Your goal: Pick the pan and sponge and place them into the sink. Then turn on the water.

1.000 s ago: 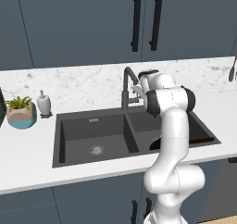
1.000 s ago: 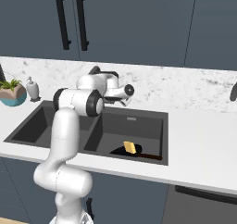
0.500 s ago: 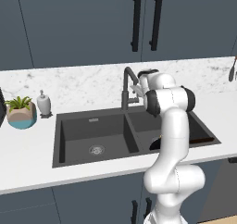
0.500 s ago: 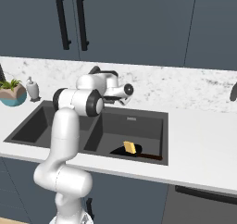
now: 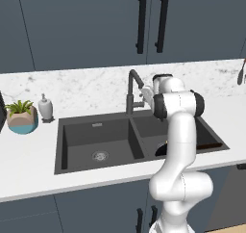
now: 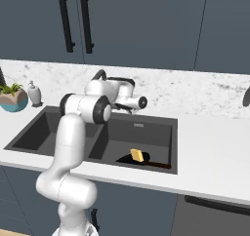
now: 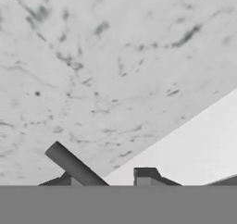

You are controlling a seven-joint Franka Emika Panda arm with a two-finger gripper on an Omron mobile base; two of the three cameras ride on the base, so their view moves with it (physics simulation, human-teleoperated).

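Two of the three jobs look done: the pan (image 6: 128,158) lies on the floor of the sink (image 6: 146,131) in its right basin, handle running off to the right, and the sponge (image 6: 138,155) rests on it, yellow side showing. No blue stream falls from the faucet (image 5: 130,85), so the water is what's left.

Your gripper (image 7: 109,179) is up at the faucet, facing the marble wall (image 7: 115,56). A thin dark lever (image 7: 74,165) crosses right at one fingertip. The tips stand a little apart, and I cannot tell whether they pinch the lever or merely sit beside it.

Expect that lever to be stiff, smooth and narrow, so likely to slip out of a loose hold. I'd take it near its free end, where a small push should turn it most, and press sideways rather than squeeze hard.

The faucet's curved neck stands close to your wrist, and the wall is just behind, so there's little room to swing. The soap bottle (image 5: 45,108) and plant pot (image 5: 22,121) sit well off to the left, out of your way.
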